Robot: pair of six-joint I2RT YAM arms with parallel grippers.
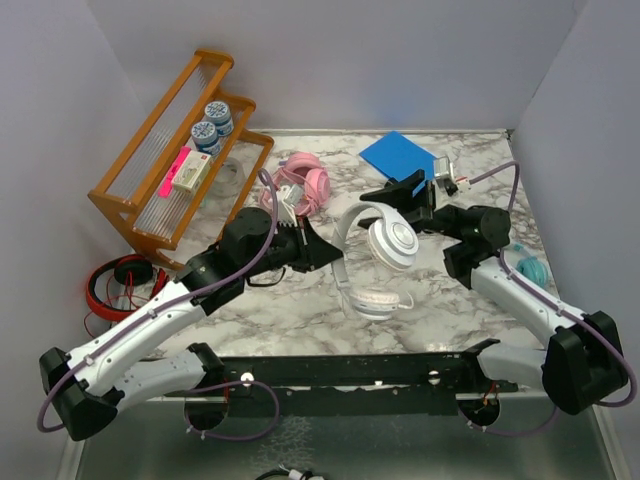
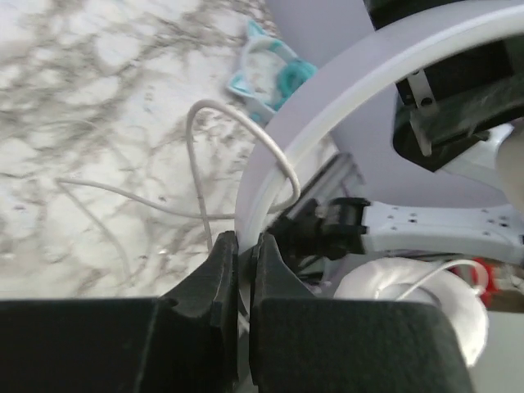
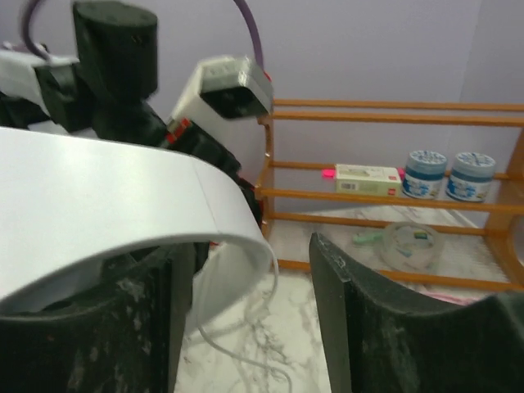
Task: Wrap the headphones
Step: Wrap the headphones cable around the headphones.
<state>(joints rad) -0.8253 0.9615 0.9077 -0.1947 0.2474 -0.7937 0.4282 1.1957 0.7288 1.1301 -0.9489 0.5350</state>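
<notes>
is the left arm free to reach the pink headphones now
Probably not yet: the left pincer is shut on the headband of the white headphones. The pink headphones lie close by, seemingly unobstructed.

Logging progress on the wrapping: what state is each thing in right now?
White plastic over-ear headphones: headband pinched, cable loose.
Left gripper: shut on the headband.
Right gripper: open.
Pink over-ear headphones: lying untouched.
Teal cat-ear headphones: lying untouched.
Red-and-black headphones: lying untouched.

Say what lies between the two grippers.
The white headphones; in the top view their headband runs from the left gripper, shut on it, to the open right gripper.
</notes>
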